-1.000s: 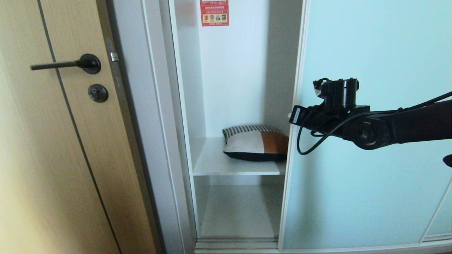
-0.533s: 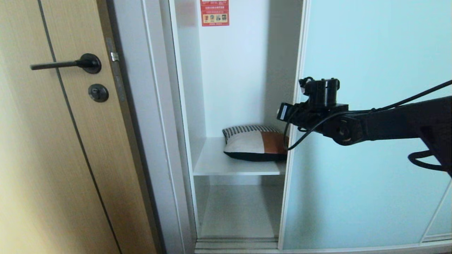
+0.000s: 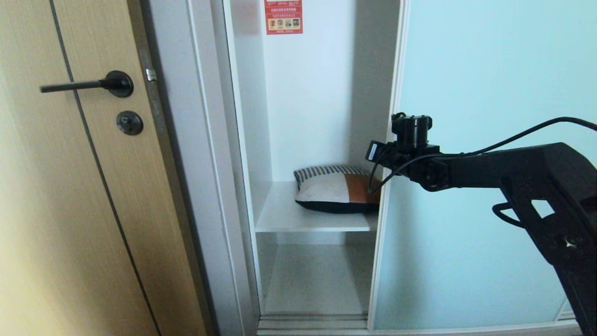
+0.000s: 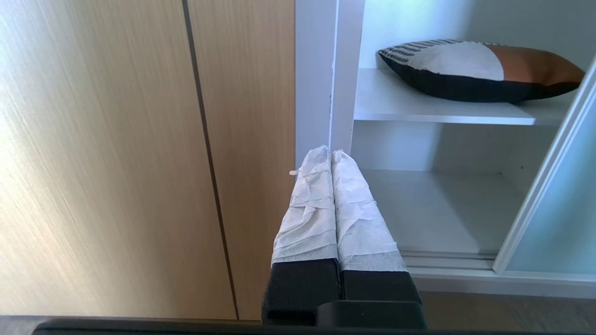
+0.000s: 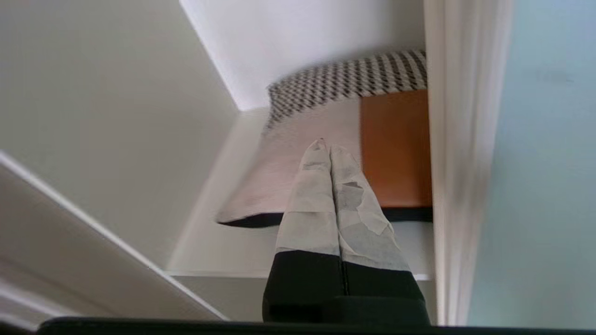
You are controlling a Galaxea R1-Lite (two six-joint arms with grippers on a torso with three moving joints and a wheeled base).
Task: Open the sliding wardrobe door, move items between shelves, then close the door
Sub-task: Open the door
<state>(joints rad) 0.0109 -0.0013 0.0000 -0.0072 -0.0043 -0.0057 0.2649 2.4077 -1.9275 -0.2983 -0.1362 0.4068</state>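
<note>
The sliding wardrobe door (image 3: 466,163), a smooth pale aqua frosted-glass panel in a thin white frame, stands drawn aside to the right, leaving a narrow white compartment open. Inside, on the upper of two flat white shelves (image 3: 298,219), lies a plump cushion (image 3: 336,189): soft fabric with a black-and-white woven band along the back, a cream patch, a tan-brown block and a black underside; its right end is hidden behind the door's frame. The lower shelf (image 3: 317,280) is plain matte white. A red printed notice (image 3: 283,16) is stuck high on the back wall. To the left stands a light wooden door (image 3: 70,210) with fine grain, a black lever handle (image 3: 84,85) and a round black lock. The right claw (image 5: 326,145), its fingers wrapped in crinkled white tape, is pressed shut on nothing and points at the cushion from just beside the door's edge. The left claw (image 4: 330,151), taped likewise, is closed and empty, hanging low before the wooden door and the wardrobe frame.
</note>
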